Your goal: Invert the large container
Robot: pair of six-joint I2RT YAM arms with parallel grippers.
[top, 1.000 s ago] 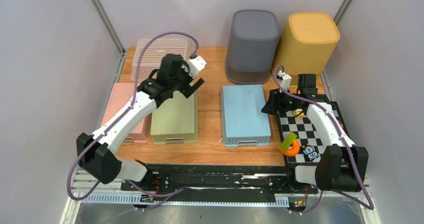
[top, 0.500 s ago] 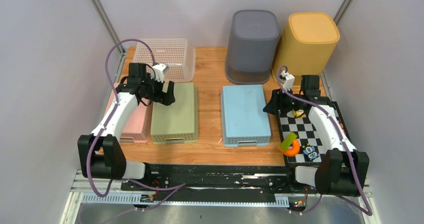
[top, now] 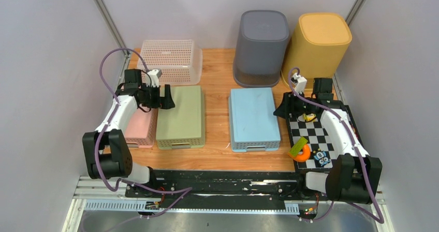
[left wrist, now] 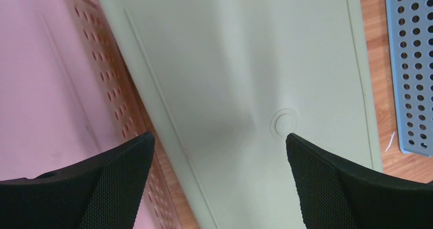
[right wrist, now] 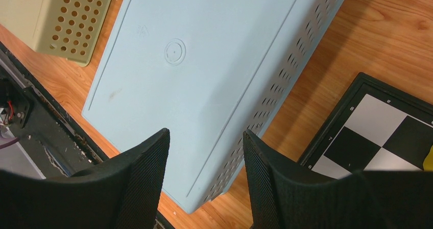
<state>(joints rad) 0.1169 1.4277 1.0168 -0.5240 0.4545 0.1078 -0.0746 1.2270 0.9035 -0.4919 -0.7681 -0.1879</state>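
Note:
A pale pink mesh basket (top: 171, 60) stands at the back left of the table with its flat bottom up. A tall grey bin (top: 261, 45) and a tall yellow bin (top: 317, 43) stand bottom up at the back right. My left gripper (top: 168, 97) is open and empty, apart from the mesh basket, above the left edge of an overturned green basket (top: 181, 118). In the left wrist view the gripper (left wrist: 219, 137) spans the green basket (left wrist: 255, 75) and a pink basket (left wrist: 46, 101). My right gripper (top: 282, 109) is open and empty beside an overturned blue basket (right wrist: 204, 65).
The pink basket (top: 140, 126), green basket and blue basket (top: 252, 118) lie bottom up in a row on the wooden table (top: 217, 87). A chessboard (top: 321, 133) with small toys lies at the right under the right arm. Grey walls close in both sides.
My left arm has pulled away from the mesh basket, moving left and nearer, and now hangs over the green and pink baskets. The mesh basket stands uncovered. The right arm has barely moved.

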